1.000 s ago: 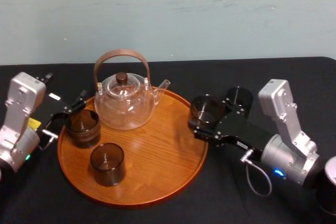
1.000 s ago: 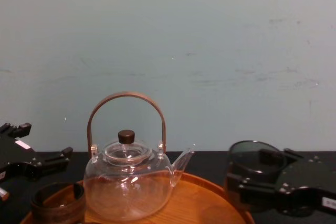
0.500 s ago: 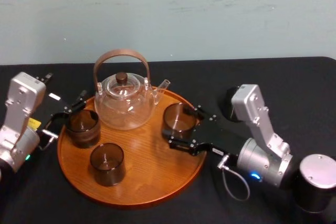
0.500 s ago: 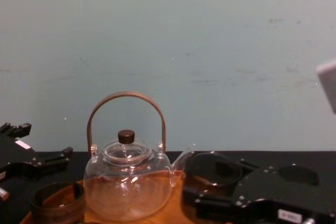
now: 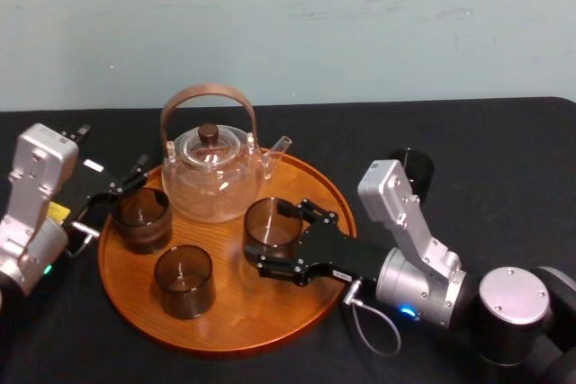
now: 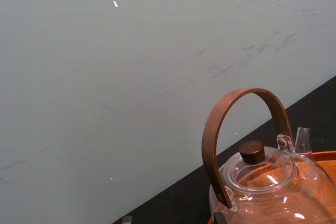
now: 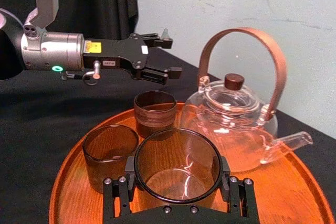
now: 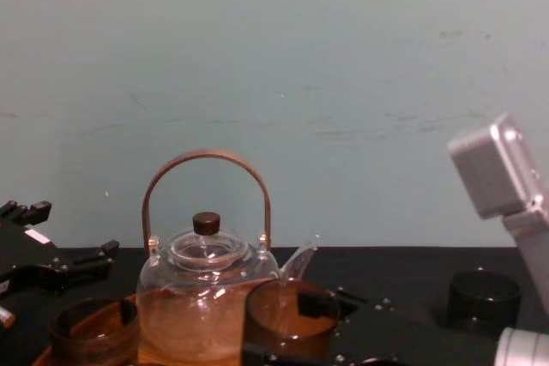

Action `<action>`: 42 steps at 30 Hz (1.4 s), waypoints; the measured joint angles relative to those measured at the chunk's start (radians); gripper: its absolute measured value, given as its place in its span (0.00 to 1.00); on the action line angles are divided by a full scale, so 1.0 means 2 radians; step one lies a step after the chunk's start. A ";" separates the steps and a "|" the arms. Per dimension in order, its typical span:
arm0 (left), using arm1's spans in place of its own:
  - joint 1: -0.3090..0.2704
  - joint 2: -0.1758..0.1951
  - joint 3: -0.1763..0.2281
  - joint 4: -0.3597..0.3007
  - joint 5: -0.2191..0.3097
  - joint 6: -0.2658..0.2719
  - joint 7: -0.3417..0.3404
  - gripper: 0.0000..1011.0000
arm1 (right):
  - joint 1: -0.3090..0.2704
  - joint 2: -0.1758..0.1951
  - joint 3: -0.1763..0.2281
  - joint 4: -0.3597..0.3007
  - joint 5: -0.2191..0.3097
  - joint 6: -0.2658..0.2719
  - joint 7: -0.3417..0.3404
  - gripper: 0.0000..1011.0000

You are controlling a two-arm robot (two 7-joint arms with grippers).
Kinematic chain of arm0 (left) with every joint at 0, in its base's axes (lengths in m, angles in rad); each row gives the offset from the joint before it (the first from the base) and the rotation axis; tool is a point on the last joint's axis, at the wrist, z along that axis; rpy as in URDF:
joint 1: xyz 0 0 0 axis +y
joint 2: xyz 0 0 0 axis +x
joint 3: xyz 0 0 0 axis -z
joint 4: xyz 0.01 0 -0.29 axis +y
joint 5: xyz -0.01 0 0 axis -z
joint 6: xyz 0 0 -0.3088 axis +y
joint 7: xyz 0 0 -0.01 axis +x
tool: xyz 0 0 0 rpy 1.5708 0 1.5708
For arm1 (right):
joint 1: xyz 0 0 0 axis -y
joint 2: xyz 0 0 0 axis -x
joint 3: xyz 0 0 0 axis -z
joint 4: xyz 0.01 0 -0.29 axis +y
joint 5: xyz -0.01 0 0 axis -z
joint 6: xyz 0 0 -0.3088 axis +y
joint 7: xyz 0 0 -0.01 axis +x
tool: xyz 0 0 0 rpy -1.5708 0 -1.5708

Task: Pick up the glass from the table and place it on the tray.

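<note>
One seemingly light, brittle glass (image 5: 270,227) sat gripped mid-wall in the right pincer (image 7: 177,187) over the tray (image 5: 225,334); left pincer (image 7: 170,53) hovered open.

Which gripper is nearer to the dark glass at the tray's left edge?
Left. The left gripper sits open just beside the left-edge glass; the right gripper, shut on the held glass, is at the tray centre, farther off.

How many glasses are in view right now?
4 glasses: left glass and front glass on the tray, held glass in the right gripper, far glass on the table.
</note>
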 joint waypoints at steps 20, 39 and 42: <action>0.000 0.000 0.000 0.000 0.000 0.000 0.000 0.99 | 0.008 -0.007 -0.020 0.023 0.003 -0.005 0.005 0.90; 0.000 0.000 0.000 0.000 0.000 0.000 0.000 0.99 | 0.003 -0.004 -0.025 0.030 0.005 -0.002 0.007 0.90; 0.000 0.000 0.000 0.000 0.000 0.000 0.000 0.99 | 0.003 -0.004 -0.026 0.031 0.005 0.000 0.007 0.90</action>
